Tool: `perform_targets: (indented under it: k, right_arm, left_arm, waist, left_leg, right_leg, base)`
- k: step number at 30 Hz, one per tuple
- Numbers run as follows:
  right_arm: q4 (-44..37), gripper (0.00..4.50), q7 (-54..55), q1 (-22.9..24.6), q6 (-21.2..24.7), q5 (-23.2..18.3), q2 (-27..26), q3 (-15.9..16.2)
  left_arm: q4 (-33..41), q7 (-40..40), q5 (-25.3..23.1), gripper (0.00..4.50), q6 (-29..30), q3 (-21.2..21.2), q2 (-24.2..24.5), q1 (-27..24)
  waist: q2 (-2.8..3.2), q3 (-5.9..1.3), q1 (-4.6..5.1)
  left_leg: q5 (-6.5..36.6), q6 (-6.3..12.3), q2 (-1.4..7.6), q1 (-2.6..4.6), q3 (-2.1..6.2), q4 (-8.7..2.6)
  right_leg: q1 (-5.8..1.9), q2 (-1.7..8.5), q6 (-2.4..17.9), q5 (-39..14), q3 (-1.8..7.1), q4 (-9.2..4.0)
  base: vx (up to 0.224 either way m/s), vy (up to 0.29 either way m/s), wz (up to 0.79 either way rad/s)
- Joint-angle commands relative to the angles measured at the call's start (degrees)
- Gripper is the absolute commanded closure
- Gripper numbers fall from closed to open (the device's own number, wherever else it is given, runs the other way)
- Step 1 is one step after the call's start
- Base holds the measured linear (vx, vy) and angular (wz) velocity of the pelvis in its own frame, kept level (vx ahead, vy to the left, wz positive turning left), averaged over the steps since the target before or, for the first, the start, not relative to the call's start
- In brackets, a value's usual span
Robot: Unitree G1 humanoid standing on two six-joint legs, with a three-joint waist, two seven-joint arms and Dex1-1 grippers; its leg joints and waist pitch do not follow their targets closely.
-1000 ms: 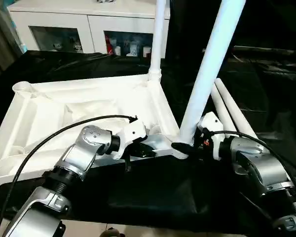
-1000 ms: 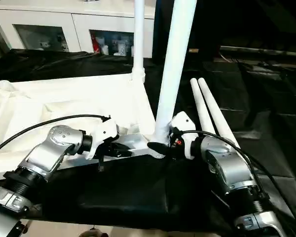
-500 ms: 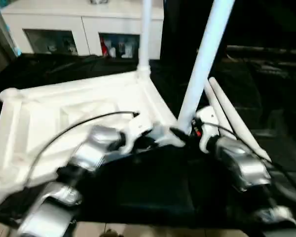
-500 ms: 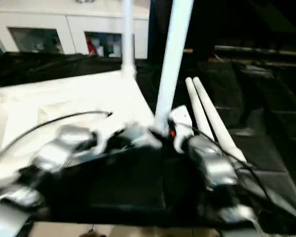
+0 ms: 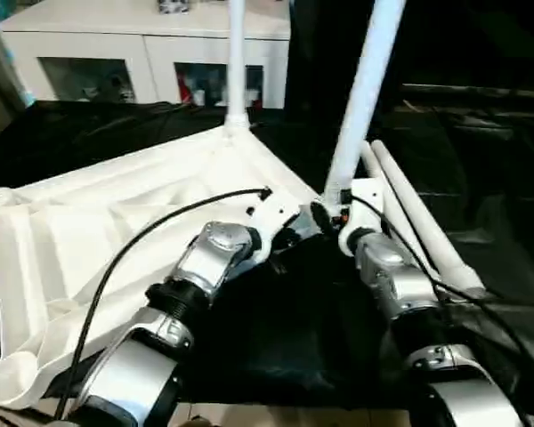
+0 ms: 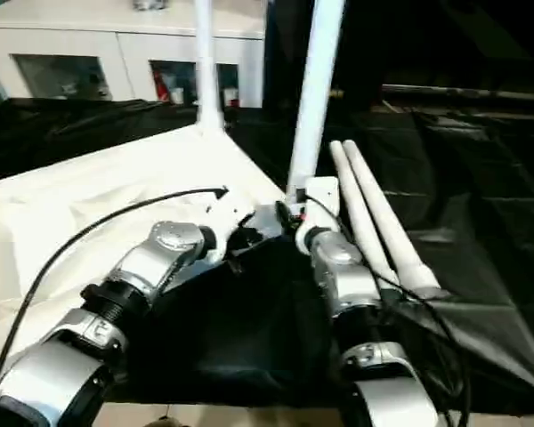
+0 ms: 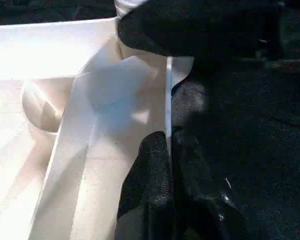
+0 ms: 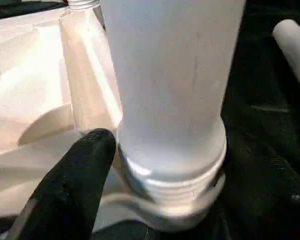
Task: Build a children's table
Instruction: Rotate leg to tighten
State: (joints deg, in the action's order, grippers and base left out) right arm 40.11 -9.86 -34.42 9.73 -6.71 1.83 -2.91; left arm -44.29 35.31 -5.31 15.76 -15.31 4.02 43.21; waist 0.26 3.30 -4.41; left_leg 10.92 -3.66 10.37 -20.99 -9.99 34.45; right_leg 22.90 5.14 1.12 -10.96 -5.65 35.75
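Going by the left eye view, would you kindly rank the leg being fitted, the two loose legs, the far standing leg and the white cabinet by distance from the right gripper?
1. Leg being fitted, at the right gripper.
2. Loose legs, on the cloth to its right.
3. Far standing leg, at the tabletop's far corner.
4. White cabinet, at the back.

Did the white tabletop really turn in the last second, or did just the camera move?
Yes. Against the cabinet behind it, the tabletop has turned: its far edge ran parallel to the cabinet before and now slants, with the left end swung toward the robot.
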Motion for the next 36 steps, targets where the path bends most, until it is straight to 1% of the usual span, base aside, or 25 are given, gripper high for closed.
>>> perform_targets:
  k: [1, 3, 4, 5, 6, 7, 8, 9, 10, 11, 12, 13, 14, 15, 17, 19, 21, 22, 23, 24, 27, 28, 31, 33, 36]
  right_arm:
    - [0.82, 0.59, -3.41, 0.18, 0.92, -1.22, -1.72, 2.34]
    - [-0.48, 0.24, -5.33, 0.35, 0.41, -1.24, -0.94, 2.47]
    - [-4.44, 0.17, -8.79, 1.51, 1.32, -0.32, 1.76, 4.21]
    - [-4.81, 0.17, -9.1, 1.61, 1.44, -0.29, 2.0, 4.32]
    - [-6.37, 0.06, -10.38, 2.06, 1.96, -0.17, 2.99, 4.76]
    - [-8.62, 0.06, -11.92, 2.67, 3.22, -0.27, 4.78, 4.96]
    - [-10.33, 0.06, -13.35, 3.17, 4.41, -0.42, 6.34, 5.0]
    - [-11.4, 0.06, -14.3, 3.49, 5.15, -0.46, 7.37, 5.06]
    - [-13.39, 0.06, -15.89, 4.17, 6.59, -0.77, 9.14, 5.2]
    - [-13.76, 0.06, -16.19, 4.3, 6.86, -0.82, 9.47, 5.22]
    - [-15.69, 0.06, -18.03, 5.04, 8.4, -1.16, 11.16, 5.35]
    - [-16.4, 0.06, -18.86, 5.33, 8.92, -1.26, 11.83, 5.59]
    - [-18.72, 0.06, -21.55, 6.27, 10.62, -1.59, 14.03, 6.38]
    - [-21.21, 0.06, -24.98, 7.32, 12.43, -1.94, 16.48, 7.53]
    - [-25.28, 0.06, -32.05, 9.42, 13.66, -2.43, 20.84, 10.41]
    - [-27.26, 0.06, -35.36, 10.44, 14.15, -2.5, 22.84, 11.8]
    - [-27.8, 0.06, -36.6, 10.73, 14.43, -2.26, 23.54, 12.34]
    - [-27.85, 0.06, -36.96, 10.76, 14.35, -2.0, 23.77, 12.62]
    - [-27.74, 0.06, -37.24, 10.69, 14.36, -1.94, 23.8, 12.81]
    - [-27.49, 0.06, -37.43, 10.54, 14.2, -1.85, 23.62, 13.03]
    - [-27.8, 0.06, -37.93, 10.42, 14.58, -2.35, 23.49, 13.2]
    - [-27.91, 0.06, -38.15, 10.36, 14.66, -2.58, 23.44, 13.28]
    - [-28.64, 0.06, -39.22, 10.39, 15.2, -3.11, 23.72, 13.64]
    - [-28.82, 0.32, -39.77, 10.4, 15.38, -3.23, 23.82, 13.66]
    - [-28.8, 0.53, -40.49, 10.44, 15.25, -3.2, 23.92, 13.63]
  left_arm:
    - [0.65, -1.55, 0.42, 4.5, -2.01, 0.98, -0.49, 1.43]
    - [1.13, -0.64, 0.6, 4.5, -2.29, 1.01, 0.04, 1.15]
    - [2.12, 1.74, 0.7, 4.5, -3.34, 0.71, 1.37, 0.44]
    - [2.2, 1.95, 0.7, 4.5, -3.44, 0.7, 1.49, 0.38]
    - [2.52, 2.77, 0.74, 4.5, -3.86, 0.64, 1.99, 0.13]
    - [3.23, 4.67, 1.06, 4.5, -4.77, 0.5, 2.9, -0.39]
    - [3.53, 5.83, 1.18, 4.5, -5.3, 0.44, 3.63, -0.71]
    - [3.71, 6.57, 1.25, 4.5, -5.63, 0.38, 4.1, -0.91]
    - [4.35, 8.46, 1.69, 4.5, -6.68, 0.29, 4.95, -1.45]
    - [4.47, 8.82, 1.77, 4.5, -6.89, 0.27, 5.11, -1.56]
    - [5.24, 10.64, 2.27, 4.5, -7.44, 0.2, 5.99, -2.13]
    - [5.68, 11.59, 2.57, 4.5, -7.82, 0.14, 6.32, -2.42]
    - [7.1, 14.67, 3.58, 4.5, -9.03, -0.04, 7.39, -3.34]
    - [8.74, 17.9, 4.73, 4.5, -9.61, -0.19, 8.52, -4.3]
    - [11.77, 22.81, 6.34, 4.5, -9.61, -0.67, 10.44, -5.72]
    - [13.77, 25.56, 7.19, 4.5, -9.12, -1.05, 11.46, -6.57]
    - [15.41, 27.61, 7.9, 4.5, -8.59, -1.38, 12.1, -7.29]
    - [16.76, 28.95, 8.32, 4.5, -8.35, -1.66, 12.52, -7.91]
    - [17.82, 29.8, 8.66, 4.5, -7.85, -1.84, 12.77, -8.4]
    - [19.04, 30.42, 8.89, 4.5, -7.41, -2.07, 13.02, -9.01]
    - [19.53, 30.62, 8.82, 4.5, -7.32, -2.15, 13.12, -9.31]
    - [19.59, 30.66, 8.77, 4.5, -7.32, -2.19, 13.12, -9.38]
    - [20.7, 31.57, 8.77, 4.5, -6.81, -2.27, 13.49, -9.96]
    - [21.16, 31.84, 8.7, 4.5, -6.49, -2.21, 13.57, -10.13]
    - [21.52, 31.81, 8.39, 4.5, -6.09, -2.04, 13.64, -10.19]
  waist:
    - [-0.49, -3.96, -0.24]
    - [-0.5, -4.02, -0.22]
    - [-0.42, -4.04, -0.34]
    - [-0.46, -4.12, -0.36]
    - [-0.58, -4.21, -0.41]
    - [-0.48, -4.28, -0.45]
    - [-0.53, -4.3, -0.45]
    - [-0.57, -4.28, -0.48]
    - [-0.34, -4.29, -0.49]
    - [-0.46, -4.23, -0.61]
    - [-0.23, -4.23, -0.63]
    - [-0.34, -4.31, -0.8]
    - [-0.36, -4.18, -0.82]
    - [-0.31, -4.14, -1.01]
    - [-0.4, -4.12, -1.13]
    - [-0.41, -4.07, -1.16]
    - [-0.37, -3.99, -1.18]
    - [-0.48, -3.97, -1.16]
    - [-0.41, -3.99, -1.29]
    - [-0.56, -3.85, -1.26]
    - [-0.44, -3.87, -1.66]
    - [-0.6, -3.9, -1.76]
    - [-0.67, -4.06, -1.76]
    - [-0.69, -4.11, -1.79]
    - [-0.61, -4.14, -1.77]
  left_leg:
    - [10.54, 1.88, 2.6, 0.21, 1.0, -4.25]
    - [9.83, 2.55, 2.55, 0.15, 0.89, -4.12]
    - [8.84, 2.88, 2.53, 0.08, 0.93, -4.1]
    - [8.47, 3.21, 2.55, 0.16, 0.85, -4.05]
    - [7.2, 3.79, 2.47, -0.09, 0.86, -3.93]
    - [6.59, 4.08, 2.54, -0.13, 0.86, -3.88]
    - [5.4, 4.9, 2.47, -0.17, 0.88, -3.79]
    - [5.4, 5.1, 2.47, -0.13, 0.86, -3.78]
    - [5.66, 5.11, 2.58, -0.02, 0.8, -3.75]
    - [6.21, 5.11, 2.65, 0.08, 0.75, -3.81]
    - [6.32, 4.9, 2.73, 0.16, 0.78, -3.84]
    - [6.14, 4.87, 2.76, 0.18, 0.76, -3.81]
    - [6.15, 4.95, 2.67, 0.16, 0.77, -3.88]
    - [6.59, 4.96, 2.9, 0.23, 0.81, -3.97]
    - [7.0, 5.3, 2.95, 0.24, 0.73, -3.95]
    - [7.49, 5.09, 3.03, 0.25, 0.7, -4.03]
    - [7.97, 4.61, 3.01, 0.25, 0.66, -4.04]
    - [8.28, 4.31, 3.04, 0.32, 0.64, -4.08]
    - [8.4, 4.11, 3.13, 0.47, 0.67, -4.08]
    - [8.51, 3.96, 3.18, 0.35, 0.65, -4.14]
    - [8.26, 3.6, 3.15, 0.47, 0.61, -4.16]
    - [8.04, 3.43, 3.12, 0.44, 0.61, -4.16]
    - [7.04, 3.62, 3.04, 0.29, 0.64, -4.06]
    - [6.38, 3.9, 3.07, 0.2, 0.67, -4.01]
    - [5.79, 4.34, 2.99, 0.22, 0.58, -3.9]
  right_leg:
    - [-3.22, 4.25, 9.72, -14.8, 3.37, -5.42]
    - [-3.3, 4.27, 10.39, -13.15, 3.35, -5.3]
    - [-3.35, 4.19, 10.56, -11.73, 3.35, -5.16]
    - [-3.35, 4.09, 10.68, -10.86, 3.36, -5.09]
    - [-3.61, 4.02, 10.92, -8.73, 3.36, -4.76]
    - [-3.61, 4.11, 11.18, -7.59, 3.4, -4.61]
    - [-3.68, 4.01, 11.65, -5.68, 3.37, -4.43]
    - [-3.67, 3.98, 11.8, -5.6, 3.34, -4.46]
    - [-3.51, 4.1, 12.23, -5.73, 3.39, -4.43]
    - [-3.52, 4.0, 12.18, -6.21, 3.43, -4.54]
    - [-3.43, 4.02, 12.34, -6.15, 3.48, -4.45]
    - [-3.5, 4.02, 12.54, -5.32, 3.48, -4.4]
    - [-3.52, 3.92, 12.61, -5.36, 3.46, -4.43]
    - [-3.65, 4.01, 12.59, -5.29, 3.51, -4.41]
    - [-3.63, 4.09, 12.98, -5.0, 3.51, -4.41]
    - [-3.46, 4.12, 12.76, -6.43, 3.5, -4.53]
    - [-3.37, 4.17, 12.7, -7.99, 3.5, -4.67]
    - [-3.25, 4.16, 12.6, -8.9, 3.5, -4.79]
    - [-3.17, 4.25, 12.61, -9.24, 3.53, -4.77]
    - [-3.18, 4.31, 12.59, -9.9, 3.59, -4.85]
    - [-3.03, 4.19, 12.08, -10.64, 3.6, -4.86]
    - [-3.07, 4.18, 11.9, -10.4, 3.61, -4.8]
    - [-3.25, 4.2, 11.78, -9.03, 3.59, -4.56]
    - [-3.33, 4.22, 11.89, -8.14, 3.59, -4.39]
    - [-3.23, 4.11, 12.29, -7.01, 3.56, -4.31]
  base:
    - [0.0, 0.0, 0.0]
    - [0.0, 0.0, 0.0]
    - [0.0, 0.0, 0.0]
    - [0.0, 0.0, 0.0]
    - [0.0, 0.0, 0.0]
    - [0.0, 0.0, 0.0]
    - [0.0, 0.0, 0.0]
    - [0.0, 0.0, 0.0]
    - [0.0, 0.0, 0.0]
    - [0.0, 0.0, 0.0]
    - [0.0, 0.0, 0.0]
    - [0.0, 0.0, 0.0]
    - [0.0, 0.0, 0.0]
    - [0.0, 0.0, 0.0]
    - [0.0, 0.0, 0.0]
    - [0.0, 0.0, 0.0]
    - [0.0, 0.0, 0.0]
    - [0.0, 0.0, 0.0]
    - [0.0, 0.0, 0.0]
    - [0.0, 0.0, 0.0]
    - [0.0, 0.0, 0.0]
    - [0.0, 0.0, 0.0]
    - [0.0, 0.0, 0.0]
    - [0.0, 0.0, 0.0]
    - [0.0, 0.0, 0.0]
